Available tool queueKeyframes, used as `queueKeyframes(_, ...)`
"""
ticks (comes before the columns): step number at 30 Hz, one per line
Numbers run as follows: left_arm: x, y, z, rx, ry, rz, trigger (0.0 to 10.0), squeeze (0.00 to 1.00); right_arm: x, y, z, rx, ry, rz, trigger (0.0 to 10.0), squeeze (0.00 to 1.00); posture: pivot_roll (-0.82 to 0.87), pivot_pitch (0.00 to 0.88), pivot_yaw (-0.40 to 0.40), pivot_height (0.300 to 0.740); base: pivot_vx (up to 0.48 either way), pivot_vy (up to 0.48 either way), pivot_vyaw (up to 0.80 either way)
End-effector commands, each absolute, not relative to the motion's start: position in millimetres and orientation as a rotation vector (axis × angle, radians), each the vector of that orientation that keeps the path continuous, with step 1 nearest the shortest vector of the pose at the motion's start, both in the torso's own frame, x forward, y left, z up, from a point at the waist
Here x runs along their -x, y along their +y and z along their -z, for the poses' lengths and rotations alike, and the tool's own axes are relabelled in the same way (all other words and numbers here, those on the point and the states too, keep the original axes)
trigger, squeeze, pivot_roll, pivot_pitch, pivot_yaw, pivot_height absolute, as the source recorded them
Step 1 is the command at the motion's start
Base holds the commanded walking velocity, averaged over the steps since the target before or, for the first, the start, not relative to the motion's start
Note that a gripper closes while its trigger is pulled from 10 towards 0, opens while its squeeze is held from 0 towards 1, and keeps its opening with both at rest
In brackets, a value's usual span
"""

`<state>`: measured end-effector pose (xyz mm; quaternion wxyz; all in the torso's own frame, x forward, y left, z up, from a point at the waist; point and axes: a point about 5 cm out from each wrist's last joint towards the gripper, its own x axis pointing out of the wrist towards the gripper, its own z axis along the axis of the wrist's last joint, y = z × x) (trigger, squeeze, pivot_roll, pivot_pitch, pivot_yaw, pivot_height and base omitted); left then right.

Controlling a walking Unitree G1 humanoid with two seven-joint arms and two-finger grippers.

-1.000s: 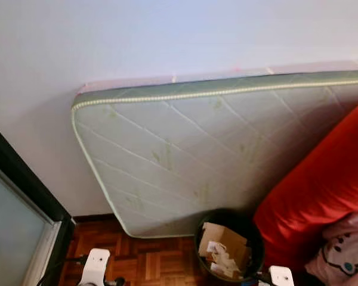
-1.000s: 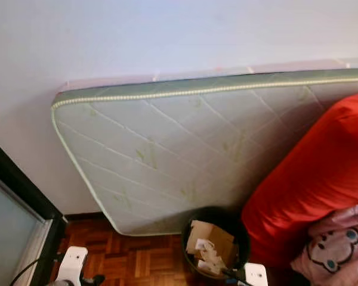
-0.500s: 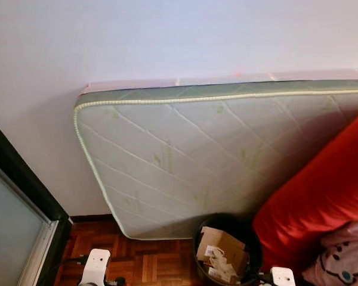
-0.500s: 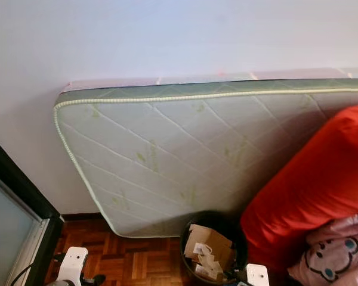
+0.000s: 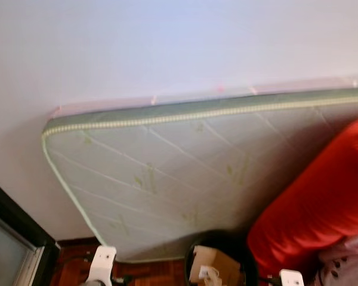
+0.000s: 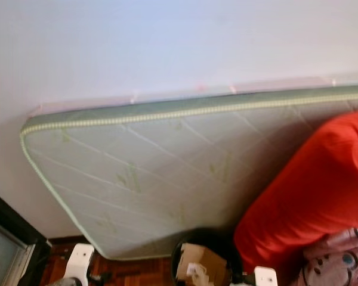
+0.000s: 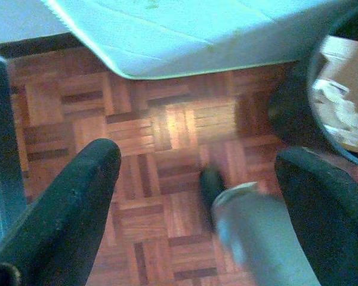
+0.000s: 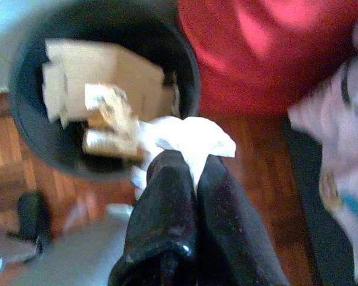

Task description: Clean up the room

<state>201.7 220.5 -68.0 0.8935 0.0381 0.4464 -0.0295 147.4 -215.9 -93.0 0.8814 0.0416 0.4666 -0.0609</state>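
Observation:
A black round bin stands on the parquet floor against a leaning mattress, and its rim shows at the bottom of the left eye view. Inside it lie cardboard and crumpled paper scraps. My right gripper is shut on a piece of white crumpled paper, which it holds just outside the bin's rim, on the side of the red bedding. My left gripper hangs open above bare parquet, with nothing between its fingers, to the left of the bin.
A pale green quilted mattress leans against the white wall. Red bedding and a pink patterned fabric crowd the right side. A dark door frame stands at the left. Parquet floor lies between door and bin.
The whole picture has tilted and shifted, so the camera moved: mattress and bin now sit lower in the eye views. No thing has visibly moved by itself.

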Motion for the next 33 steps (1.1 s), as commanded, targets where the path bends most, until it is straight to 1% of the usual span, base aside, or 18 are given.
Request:
queueKeyframes(1,-196,231,69,-0.095,0.945,0.040,10.0,0.00,-151,-204,94,-0.100,0.963,0.091,10.0,0.00,0.00,0.000,0.005,0.740,0.319,0.000,0.00)
queueKeyframes(4,-196,231,69,-0.096,0.945,0.040,10.0,0.00,-152,-203,93,-0.088,0.955,0.072,10.0,0.00,-0.01,0.000,0.009,0.740,0.106,0.000,0.00)
queueKeyframes(8,-196,231,68,-0.093,0.939,0.049,10.0,0.00,-157,-202,90,-0.043,0.915,0.002,10.0,0.00,-0.01,0.000,0.016,0.740,0.000,0.000,0.00)
queueKeyframes(20,-200,232,65,-0.073,0.878,0.015,10.0,0.00,-168,-197,79,-0.135,0.738,-0.043,10.0,0.00,0.00,0.000,0.021,0.740,0.000,0.000,0.00)
queueKeyframes(24,-200,231,65,-0.070,0.879,0.018,10.0,0.00,-169,-197,78,-0.138,0.722,-0.056,10.0,0.00,-0.01,0.000,0.020,0.740,0.000,0.000,0.00)
queueKeyframes(29,-199,231,66,-0.068,0.879,0.017,10.0,0.00,-168,-199,77,-0.166,0.693,-0.023,10.0,0.00,-0.01,0.000,0.021,0.740,0.000,0.000,0.00)
queueKeyframes(31,-199,230,66,-0.068,0.880,0.019,10.0,0.00,-250,-159,36,-0.177,0.517,-0.043,10.0,0.00,0.00,0.000,0.017,0.740,0.000,0.000,0.00)
queueKeyframes(32,-199,230,66,-0.068,0.880,0.019,10.0,0.00,-250,-159,36,-0.177,0.517,-0.043,10.0,0.00,0.00,0.000,0.017,0.740,0.000,0.000,0.00)
queueKeyframes(33,-199,230,66,-0.066,0.879,0.018,10.0,0.00,-265,-153,26,-0.197,0.481,-0.046,10.0,0.00,0.00,0.000,0.017,0.740,0.000,0.000,0.00)
